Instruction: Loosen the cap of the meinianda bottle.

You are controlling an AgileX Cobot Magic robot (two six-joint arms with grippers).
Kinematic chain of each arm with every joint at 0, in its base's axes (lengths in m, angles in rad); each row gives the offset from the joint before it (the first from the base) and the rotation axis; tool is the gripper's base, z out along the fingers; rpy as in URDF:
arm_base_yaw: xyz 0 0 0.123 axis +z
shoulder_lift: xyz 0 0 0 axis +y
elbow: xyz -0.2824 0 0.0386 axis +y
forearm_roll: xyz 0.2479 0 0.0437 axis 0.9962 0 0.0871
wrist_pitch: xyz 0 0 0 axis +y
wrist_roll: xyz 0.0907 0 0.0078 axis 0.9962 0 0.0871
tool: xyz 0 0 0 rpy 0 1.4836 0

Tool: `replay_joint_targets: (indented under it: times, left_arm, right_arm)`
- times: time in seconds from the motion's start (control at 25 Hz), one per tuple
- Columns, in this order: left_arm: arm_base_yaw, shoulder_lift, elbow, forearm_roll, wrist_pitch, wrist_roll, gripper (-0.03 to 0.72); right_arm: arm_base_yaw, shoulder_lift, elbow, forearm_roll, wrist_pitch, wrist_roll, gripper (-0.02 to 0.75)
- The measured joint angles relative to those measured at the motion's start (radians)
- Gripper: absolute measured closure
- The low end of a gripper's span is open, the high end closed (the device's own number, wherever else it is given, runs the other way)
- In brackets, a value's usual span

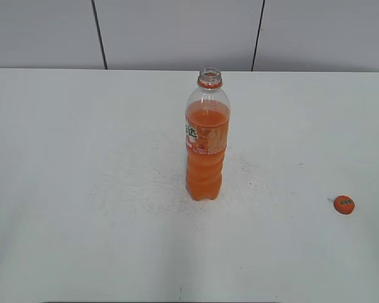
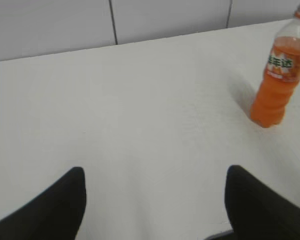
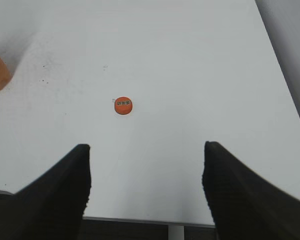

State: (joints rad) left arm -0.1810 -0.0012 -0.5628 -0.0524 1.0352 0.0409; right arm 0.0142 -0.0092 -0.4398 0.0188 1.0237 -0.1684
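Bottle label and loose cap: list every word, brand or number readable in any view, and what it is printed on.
"美年达", dark characters on a white patch of the orange label of the meinianda bottle, read in the left wrist view; the exterior view shows only the last character, "达".
Fine print lower on that label: too small to read.
Pale logo on top of the cap, which lies on the table apart from the bottle: blurred, unreadable.
No other text.

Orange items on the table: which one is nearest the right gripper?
The cap. It lies loose on the table just ahead of the open right gripper, while the meinianda bottle, uncapped, stands upright farther left.
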Motion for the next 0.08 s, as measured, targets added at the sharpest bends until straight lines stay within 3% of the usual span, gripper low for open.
replay_joint_targets:
  times: [0.08]
  left_arm:
    - [0.064, -0.002, 0.000, 0.000, 0.000, 0.000, 0.166]
  right_arm:
    - [0.000, 0.000, 0.000, 0.000, 0.000, 0.000, 0.213]
